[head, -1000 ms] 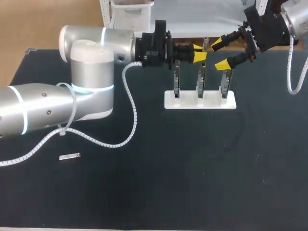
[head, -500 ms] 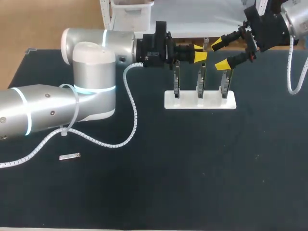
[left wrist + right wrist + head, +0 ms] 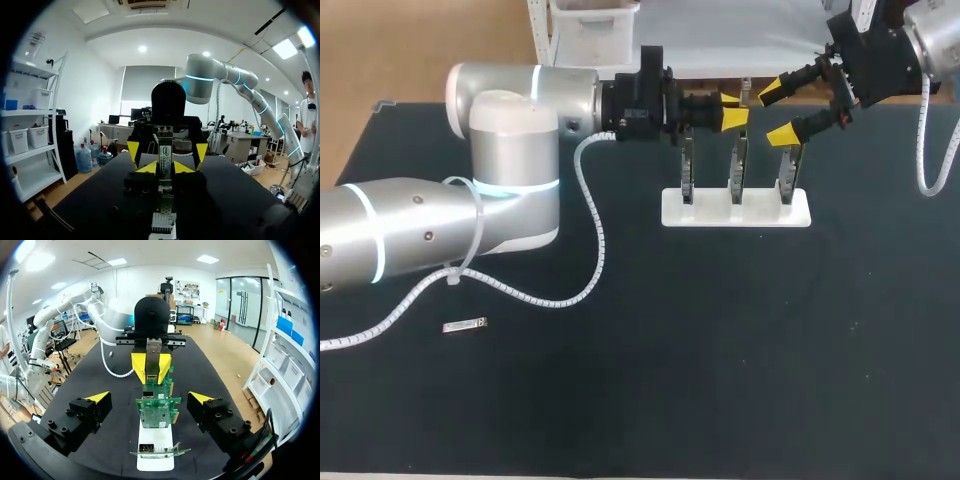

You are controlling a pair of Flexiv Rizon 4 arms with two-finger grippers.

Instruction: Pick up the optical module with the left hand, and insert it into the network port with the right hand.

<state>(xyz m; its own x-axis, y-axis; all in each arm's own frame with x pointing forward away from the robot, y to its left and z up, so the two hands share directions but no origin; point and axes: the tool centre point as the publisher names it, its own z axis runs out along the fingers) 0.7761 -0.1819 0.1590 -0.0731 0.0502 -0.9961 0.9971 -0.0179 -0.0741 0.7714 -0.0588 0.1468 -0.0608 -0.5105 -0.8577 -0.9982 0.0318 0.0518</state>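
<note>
Surface: dark table, with a white base holding three upright network cards directly under the two grippers.
Holding tool: left gripper, its tips clamped on the lower part of the optical module from both sides, reaching in level above the cards.
Receiving tool: right gripper, facing the left one tip to tip, its fingers wide apart with nothing between them.
Module's place: just ahead of the right gripper, on its centre line and short of the gap between its fingers. It touches only the left tips.
Long axis: upright, crosswise to both grippers' reach, with the free end rising above the left tips.
Nearer arm: the left has it; the right is close but apart from it.
Step, as I judge: handover. The right gripper should advance straight ahead until its fingers flank the free upper end, then close.
Risk, likely: little free length shows above the left tips, so the yellow tips could meet.
Port: on the cards below; I cannot tell which way its opening faces.
</note>
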